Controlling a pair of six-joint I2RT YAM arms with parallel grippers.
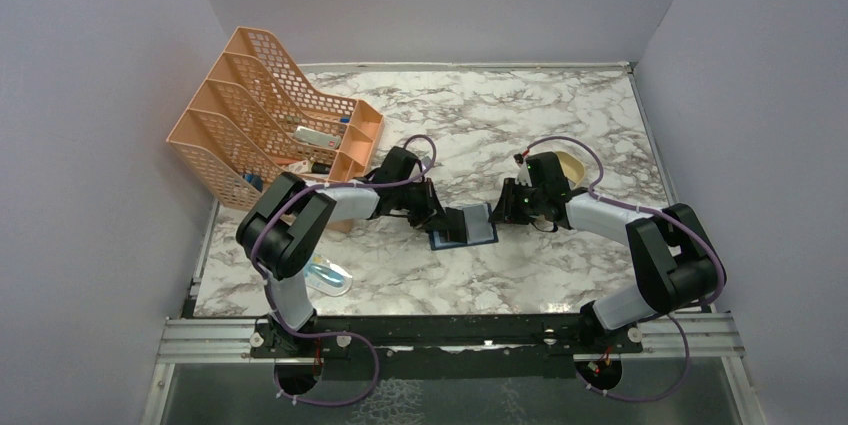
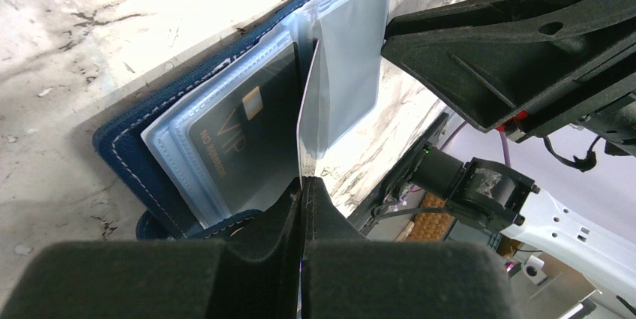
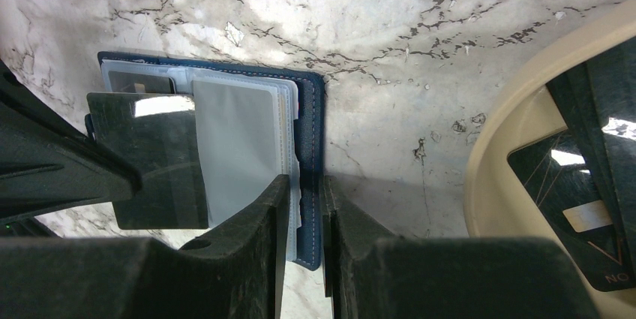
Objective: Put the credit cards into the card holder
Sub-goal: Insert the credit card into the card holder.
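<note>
The navy card holder (image 1: 465, 226) lies open on the marble table between both arms, its clear pockets facing up. A dark "VIP" credit card (image 2: 240, 131) sits in its left pocket. My left gripper (image 2: 304, 184) is shut on another thin credit card (image 2: 309, 120), which shows edge-on here. That card stands upright over the holder's middle fold and looks dark and glossy (image 3: 161, 161) in the right wrist view. My right gripper (image 3: 304, 184) is partly open around the holder's right edge (image 3: 313, 131), one finger on the sleeves and one outside the navy cover. A further dark card (image 3: 577, 214) lies in the tan tray.
The tan oval tray (image 1: 572, 163) stands just behind my right gripper (image 1: 503, 207). An orange mesh file rack (image 1: 270, 125) fills the back left corner. A blue-patterned packet (image 1: 330, 273) lies near the left arm's base. My left gripper (image 1: 437, 217) is at the holder's left side.
</note>
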